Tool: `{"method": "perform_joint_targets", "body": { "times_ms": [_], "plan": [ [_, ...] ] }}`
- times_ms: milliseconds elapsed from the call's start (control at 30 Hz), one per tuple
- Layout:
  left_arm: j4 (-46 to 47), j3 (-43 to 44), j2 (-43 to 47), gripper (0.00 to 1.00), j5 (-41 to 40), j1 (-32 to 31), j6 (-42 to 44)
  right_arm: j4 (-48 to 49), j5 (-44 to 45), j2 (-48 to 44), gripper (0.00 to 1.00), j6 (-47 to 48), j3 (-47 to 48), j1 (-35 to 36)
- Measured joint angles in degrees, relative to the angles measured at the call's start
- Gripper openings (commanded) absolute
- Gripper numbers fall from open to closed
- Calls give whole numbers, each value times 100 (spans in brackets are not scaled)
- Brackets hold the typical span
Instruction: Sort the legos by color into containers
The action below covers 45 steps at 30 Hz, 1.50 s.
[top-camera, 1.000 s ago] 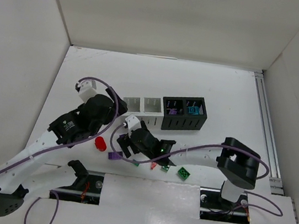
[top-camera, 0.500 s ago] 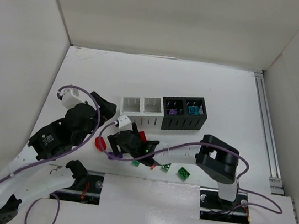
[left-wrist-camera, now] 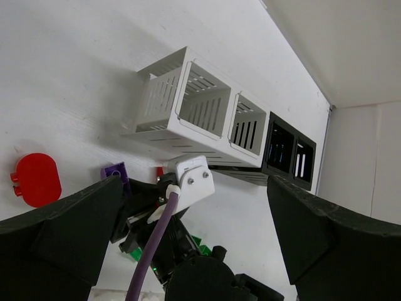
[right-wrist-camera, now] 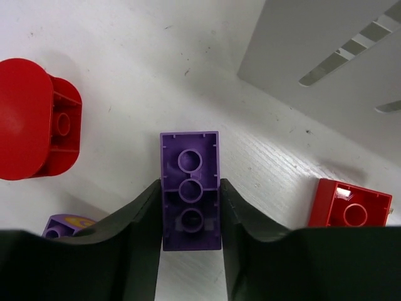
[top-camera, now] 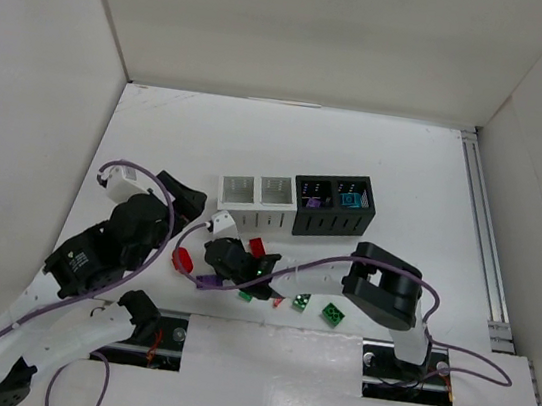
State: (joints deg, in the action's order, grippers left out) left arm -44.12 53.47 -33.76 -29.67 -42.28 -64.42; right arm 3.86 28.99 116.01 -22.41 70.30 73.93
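surface: white table [top-camera: 407,172], faintly scuffed, boxed in by plain white walls [top-camera: 306,26] on the far side and both flanks. a metal rail [top-camera: 484,233] runs along the table's right edge.

containers [top-camera: 296,202]: four bins joined in a row near the table's middle, two white on the left, two black on the right. something purple lies in the left black bin and something teal in the right one. what the white bins hold cannot be told.

loose pieces sit in front of the row, toward the arm bases: red rounded piece [top-camera: 182,259], two green bricks [top-camera: 334,314] further right, small red brick [right-wrist-camera: 349,204] close to the white bin wall.

right gripper [right-wrist-camera: 190,207]: arm reaches left across the front of the bins. jaws are narrow, and the fingers [right-wrist-camera: 141,226] press both long sides of the purple brick [right-wrist-camera: 190,197]. the brick's hollow side with three round tubes faces the wrist camera. it sits between the red rounded piece and the small red brick, apart from both. it still rests on the table, not lifted.

left gripper [left-wrist-camera: 194,213]: jaws wide apart and holding nothing, set left of the white bins and looking over the right gripper's wrist and its purple cable [left-wrist-camera: 150,251].
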Motion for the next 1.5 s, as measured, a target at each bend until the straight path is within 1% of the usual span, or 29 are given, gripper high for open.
{"method": "perform_joint_targets", "body": {
  "times_ms": [133, 233, 333, 467, 567, 600, 667, 767, 867, 933, 967, 1000, 1033, 1067, 1133, 1167, 1233, 1267, 1333, 1367, 1500],
  "plan": [
    [-35, -52, 68, 100, 4, 0, -20, -90, -15, -17, 26, 20, 17, -2],
    [-59, -52, 76, 100, 7, 0, -17, -234, -74, -151, 23, 138, 0, -2],
    [-79, -52, 85, 100, 24, 0, 4, -350, -170, -511, 22, 474, -48, -2],
    [-55, -81, 90, 100, 153, 0, 170, -339, -275, -1471, 22, 1185, -289, 0],
    [-9, -170, 90, 100, 328, 0, 345, -350, -293, -2448, 22, 1683, -664, -55],
    [24, -212, 92, 100, 398, 0, 391, -356, -321, -2780, 23, 1834, -800, -118],
    [105, -319, 90, 100, 535, 0, 459, -365, -409, -3392, 23, 2120, -1056, -417],
    [243, -603, 20, 100, 752, 0, 525, -400, -629, -3941, 23, 2557, -1211, -1202],
    [297, -841, -238, 100, 994, 0, 544, -525, -857, -4120, 25, 3010, -1220, -2024],
    [334, -962, -365, 100, 1115, 0, 525, -651, -1036, -4103, 28, 3230, -1217, -2371],
    [369, -1038, -435, 100, 1185, 0, 498, -719, -1147, -4059, 28, 3329, -1213, -2494],
    [382, -1113, -492, 100, 1263, 0, 463, -778, -1285, -3991, 29, 3410, -1200, -2601],
    [396, -1182, -522, 100, 1351, 0, 389, -826, -1408, -3906, 33, 3471, -1191, -2695],
    [409, -1257, -538, 100, 1436, 0, 304, -870, -1517, -3807, 33, 3530, -1189, -2778],
    [402, -1423, -546, 100, 1628, 0, 81, -953, -1672, -3615, 37, 3624, -1185, -2879],
    [411, -1523, -549, 100, 1727, 0, -48, -1003, -1755, -3545, 45, 3672, -1185, -2903],
    [407, -1764, -549, 100, 1923, 0, -269, -1084, -1875, -3399, 53, 3716, -1185, -2964],
    [396, -1899, -549, 100, 2015, 0, -365, -1123, -1923, -3370, 64, 3729, -1185, -2988],
    [376, -2131, -549, 100, 2157, 0, -516, -1134, -2033, -3355, 74, 3733, -1185, -3047],
    [343, -2221, -551, 100, 2218, 0, -575, -1119, -2072, -3357, 81, 3729, -1185, -3091],
    [275, -2299, -568, 100, 2310, 0, -800, -1145, -2133, -3460, 89, 3724, -1189, -3209]
  ]
}}
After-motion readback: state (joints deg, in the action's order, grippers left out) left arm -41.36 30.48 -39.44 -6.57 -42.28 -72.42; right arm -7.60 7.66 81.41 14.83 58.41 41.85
